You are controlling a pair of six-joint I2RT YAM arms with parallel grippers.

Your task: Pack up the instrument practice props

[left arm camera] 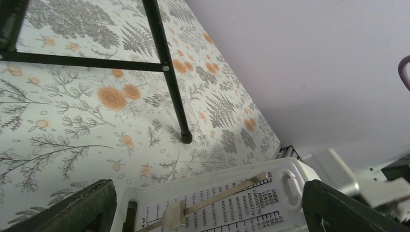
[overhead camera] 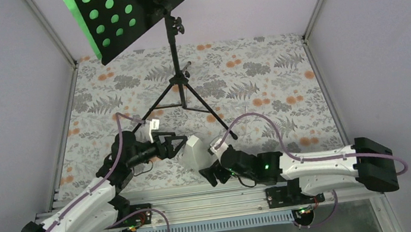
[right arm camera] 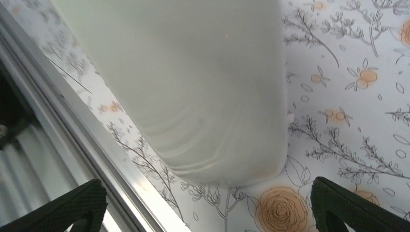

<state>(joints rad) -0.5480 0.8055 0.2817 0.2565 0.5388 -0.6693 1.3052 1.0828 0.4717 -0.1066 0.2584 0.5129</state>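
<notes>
On the floral-print table (overhead camera: 258,79), the left tool (left arm camera: 209,188) and right tool (right arm camera: 208,193) stand wide open, empty, beside the small white pyramid-shaped metronome (overhead camera: 191,152); one should centre on it, then close squarely.

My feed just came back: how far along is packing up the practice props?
Done: nothing packed. The music stand is standing on its tripod, green sheets on its desk. In hand: the metronome sits on the table between the open left gripper and open right gripper, ungripped. Left: all three props.
</notes>
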